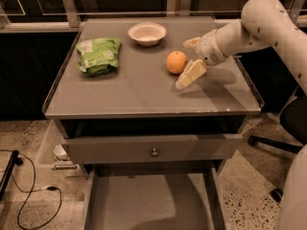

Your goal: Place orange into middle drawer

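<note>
Right of centre on the grey bench (pixel 134 92) sits the round, smooth orange fruit (pixel 176 62), likely firm but roll-prone, best pinched across its middle by the pale gripper (pixel 190 59) just beside it, fingers spread.

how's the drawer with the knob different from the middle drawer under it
The knob drawer sits only slightly out, showing mostly its front panel; the middle drawer is pulled far out, showing its floor. The knob drawer's front carries a small round knob, while the middle drawer's front is out of view. Both are grey and of similar width. The gripper is open, up beside the orange.
</note>
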Robot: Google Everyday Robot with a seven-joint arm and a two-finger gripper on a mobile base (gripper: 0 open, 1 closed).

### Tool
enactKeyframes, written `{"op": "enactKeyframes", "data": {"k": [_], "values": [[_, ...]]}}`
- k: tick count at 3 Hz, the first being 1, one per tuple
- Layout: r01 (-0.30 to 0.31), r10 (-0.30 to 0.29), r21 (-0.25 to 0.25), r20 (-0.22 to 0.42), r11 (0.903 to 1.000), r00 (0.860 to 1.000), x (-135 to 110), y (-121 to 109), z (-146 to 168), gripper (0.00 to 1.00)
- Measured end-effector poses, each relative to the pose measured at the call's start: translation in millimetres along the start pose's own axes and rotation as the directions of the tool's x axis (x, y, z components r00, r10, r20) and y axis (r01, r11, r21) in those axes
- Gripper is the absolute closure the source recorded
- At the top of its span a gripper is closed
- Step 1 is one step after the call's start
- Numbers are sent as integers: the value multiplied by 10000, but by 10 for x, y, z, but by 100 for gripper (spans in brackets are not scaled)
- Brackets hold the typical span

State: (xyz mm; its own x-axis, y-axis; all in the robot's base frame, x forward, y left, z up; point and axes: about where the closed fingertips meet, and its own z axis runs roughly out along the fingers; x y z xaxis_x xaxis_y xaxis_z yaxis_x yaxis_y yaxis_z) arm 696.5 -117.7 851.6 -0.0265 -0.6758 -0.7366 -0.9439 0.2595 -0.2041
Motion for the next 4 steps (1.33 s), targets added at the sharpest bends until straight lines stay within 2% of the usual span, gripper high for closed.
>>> {"op": "enactKeyframes", "data": {"k": [1, 4], "values": [[0, 0, -1, 0, 10000, 10000, 0, 0, 0, 19], [0, 0, -2, 0, 10000, 10000, 0, 0, 1, 89]]}}
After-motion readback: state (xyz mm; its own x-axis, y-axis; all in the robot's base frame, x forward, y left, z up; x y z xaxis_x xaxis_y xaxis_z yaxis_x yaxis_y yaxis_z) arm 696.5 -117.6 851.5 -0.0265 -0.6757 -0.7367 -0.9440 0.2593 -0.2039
